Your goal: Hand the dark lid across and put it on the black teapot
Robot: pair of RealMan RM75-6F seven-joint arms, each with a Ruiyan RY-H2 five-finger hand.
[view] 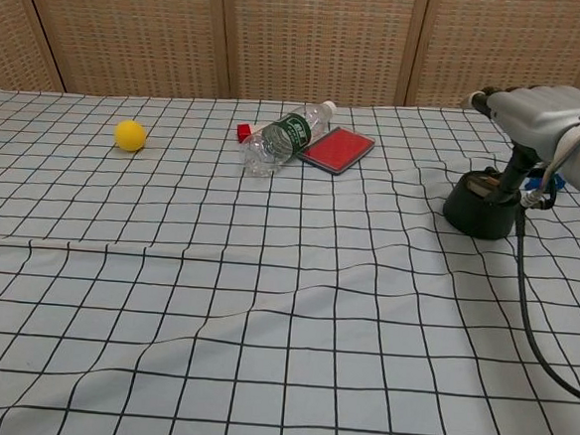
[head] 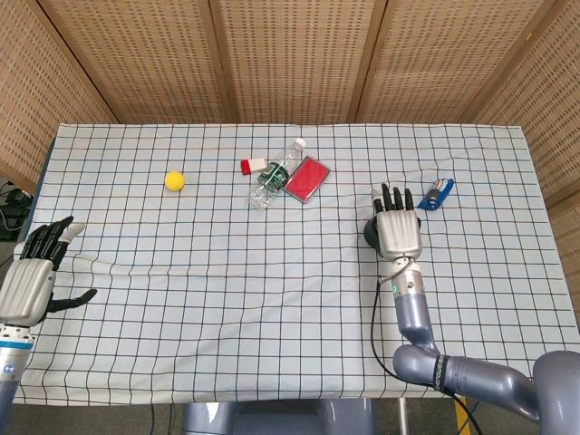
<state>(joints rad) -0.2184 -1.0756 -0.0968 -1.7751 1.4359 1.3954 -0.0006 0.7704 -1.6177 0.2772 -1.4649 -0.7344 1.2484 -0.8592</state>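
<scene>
Right hand (head: 397,234) hovers flat above the squat black teapot (view: 482,205), fingers (head: 391,194) straight and fanned out, palm down, holding nothing. From chest cam the hand (view: 541,109) sits above the pot, w/ its black thumb reaching down to the pot's mouth and a cable hanging down beside it. Dark round lid (view: 484,181) rests in the pot's mouth; can't tell if it's fully seated. From head cam the pot (head: 371,233) is mostly hidden under the hand, just a dark edge peeking out at its left.

Left hand (head: 34,272), far left edge of the table, head cam only: fingers apart, thumb out to the side, empty, held well above the blue-checked white tablecloth (head: 227,272).

Other stuff, all well apart from the pot: small yellow ball (head: 174,180) far left; clear plastic bottle w/ green label (head: 275,175) lying on its side mid-table, touching or nearly touching a flat red rectangular case (head: 306,178) on its right; small red-and-white block (head: 251,166) just beside the bottle's left. Blue-and-silver clip-like item (head: 438,193) near the right hand's fingertips, off to their right. Cloth shows a long wrinkle across the near half.
</scene>
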